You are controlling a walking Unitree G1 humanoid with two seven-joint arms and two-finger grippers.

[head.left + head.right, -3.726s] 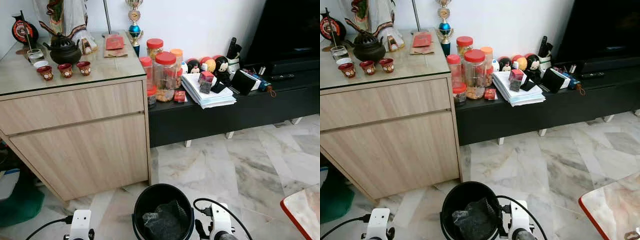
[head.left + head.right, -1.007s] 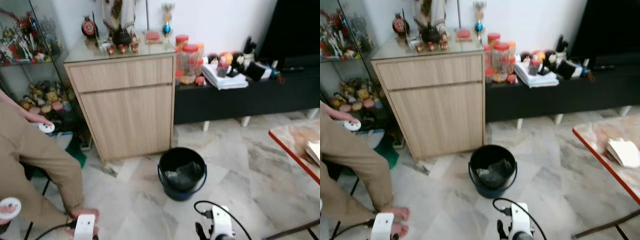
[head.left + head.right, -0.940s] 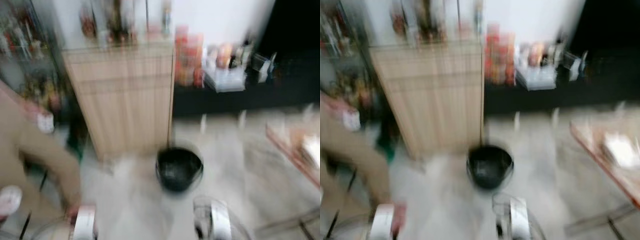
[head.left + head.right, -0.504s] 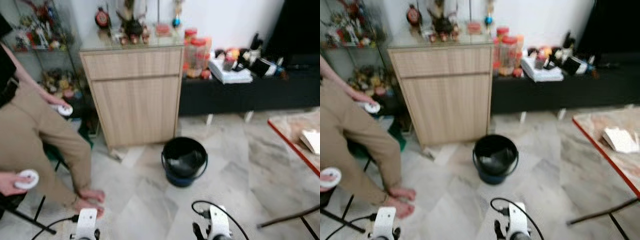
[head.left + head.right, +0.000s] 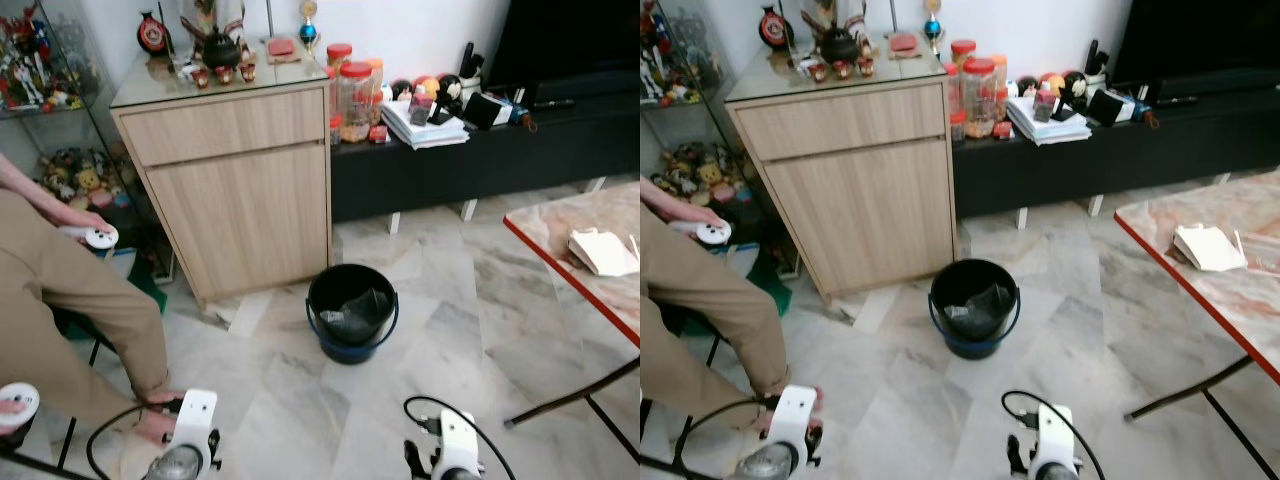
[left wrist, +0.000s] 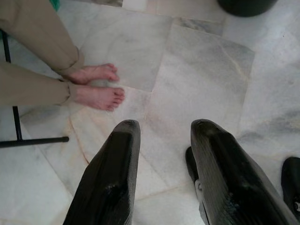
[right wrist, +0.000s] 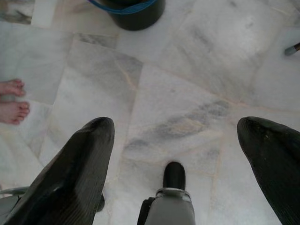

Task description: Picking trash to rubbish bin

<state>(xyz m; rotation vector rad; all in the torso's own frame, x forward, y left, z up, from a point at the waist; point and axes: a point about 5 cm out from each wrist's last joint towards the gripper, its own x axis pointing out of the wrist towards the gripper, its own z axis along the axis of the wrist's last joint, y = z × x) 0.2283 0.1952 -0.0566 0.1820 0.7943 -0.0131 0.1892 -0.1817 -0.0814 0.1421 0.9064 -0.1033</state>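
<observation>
A black rubbish bin (image 5: 352, 310) with a blue rim stands on the marble floor in front of a wooden cabinet, and dark crumpled stuff lies inside it. A white crumpled paper (image 5: 600, 252) lies on the red-edged table at the right. Both arms hang low in front of me, a good step short of the bin. My left gripper (image 6: 166, 126) is open over bare floor with nothing between its fingers. My right gripper (image 7: 178, 124) is open wide, also holding nothing, and the bin's base (image 7: 133, 9) is ahead of it.
A person (image 5: 70, 310) sits at the left with white controllers in hand, bare feet (image 6: 96, 89) on the floor near my left arm. The wooden cabinet (image 5: 240, 190), a low black bench (image 5: 480, 150) and the marble-topped table (image 5: 560, 230) ring the open floor.
The camera has pulled back from the bin, which earlier sat right below me. The seated person and the table with the white paper have come into view.
</observation>
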